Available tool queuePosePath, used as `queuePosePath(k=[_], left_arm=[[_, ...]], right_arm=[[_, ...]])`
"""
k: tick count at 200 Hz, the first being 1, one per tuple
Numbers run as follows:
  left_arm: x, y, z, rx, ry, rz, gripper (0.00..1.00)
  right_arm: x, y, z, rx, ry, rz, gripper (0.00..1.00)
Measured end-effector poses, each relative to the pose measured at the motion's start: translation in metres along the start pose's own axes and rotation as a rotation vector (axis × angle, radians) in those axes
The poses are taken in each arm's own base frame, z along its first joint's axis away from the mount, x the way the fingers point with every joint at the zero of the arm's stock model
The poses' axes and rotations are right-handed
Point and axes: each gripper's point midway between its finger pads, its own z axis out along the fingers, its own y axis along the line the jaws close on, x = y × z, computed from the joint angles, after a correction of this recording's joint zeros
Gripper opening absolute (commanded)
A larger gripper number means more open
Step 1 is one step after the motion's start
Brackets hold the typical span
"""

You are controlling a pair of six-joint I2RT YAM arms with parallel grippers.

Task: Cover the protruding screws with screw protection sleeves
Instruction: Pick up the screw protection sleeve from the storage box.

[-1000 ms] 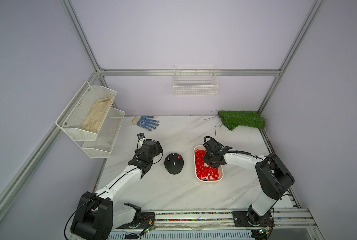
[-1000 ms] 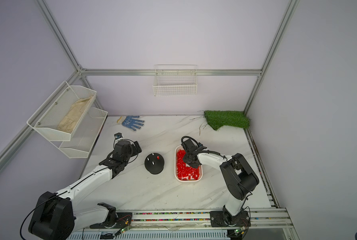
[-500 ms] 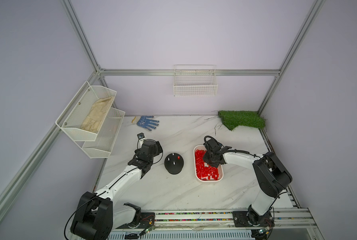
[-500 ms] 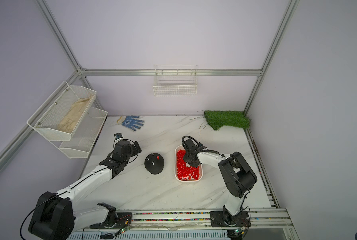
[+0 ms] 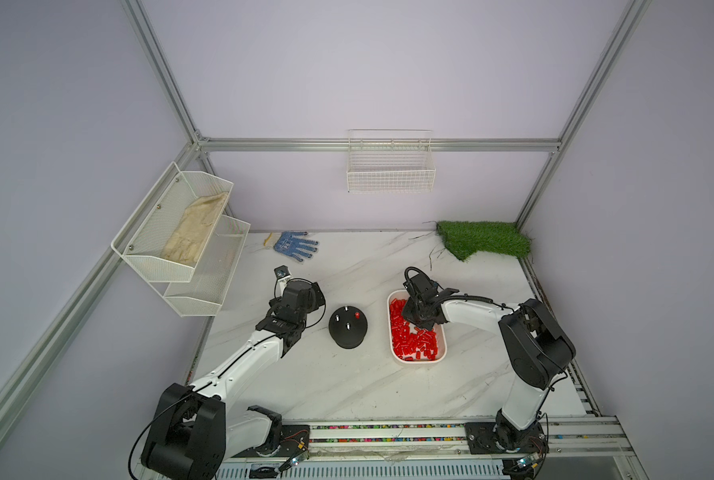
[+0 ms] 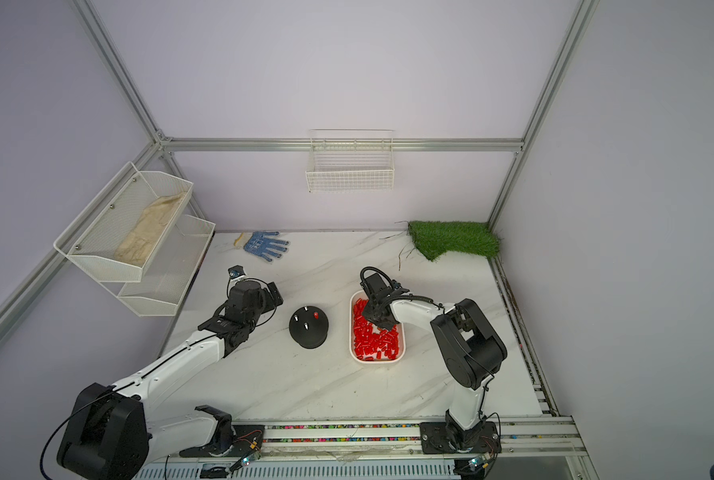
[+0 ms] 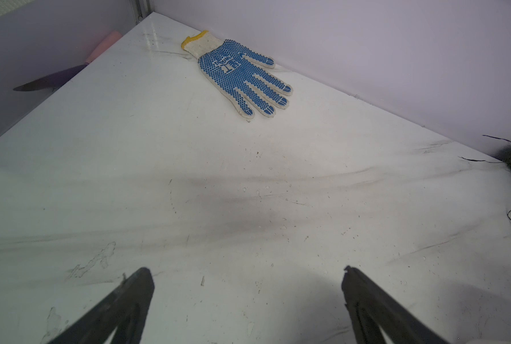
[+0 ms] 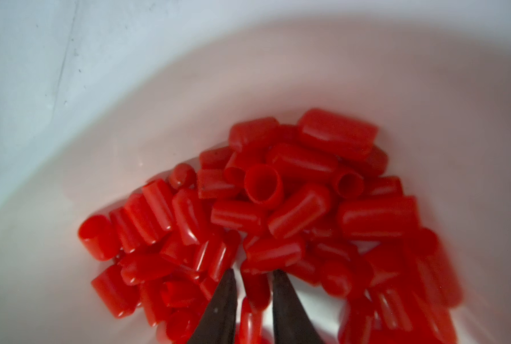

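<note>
Reaching into the white plastic tray (image 5: pixel 442 358) at 3 o'clock of the round black domed base (image 5: pixel 348 338), the right gripper (image 8: pixel 254 275) has its fingertips narrowly apart around one small red plastic sleeve (image 8: pixel 256 291). On that base thin silvery studs (image 5: pixel 348 326) are seen upright; the left gripper (image 7: pixel 246 269) is held wide.

Glossy red plastic sleeves (image 8: pixel 299 214), smooth white tray (image 8: pixel 278 74)

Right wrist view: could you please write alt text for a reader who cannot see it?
The right gripper has its two dark fingertips narrowly apart with one red sleeve between them; a firm grip cannot be confirmed. Many more red sleeves lie heaped in a white tray.
</note>
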Motion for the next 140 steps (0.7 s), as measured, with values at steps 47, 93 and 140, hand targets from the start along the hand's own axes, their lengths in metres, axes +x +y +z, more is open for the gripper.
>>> queuePosePath(k=[47,93,140], left_arm=[[0.0,-0.0001,0.0,0.001,0.0,0.0,1.0],[0.0,-0.0001,0.0,0.001,0.0,0.0,1.0],[-0.0002,-0.0002,-0.0001,0.001,-0.001,0.0,1.0]], right_arm=[[-0.0001,-0.0004,-0.0003,0.003,0.0,-0.007,0.27],[-0.0006,-0.0016,-0.0008,0.011,-0.002,-0.031,0.22],[-0.0052,0.0006,0.0001,0.026,-0.013,-0.06,0.25]])
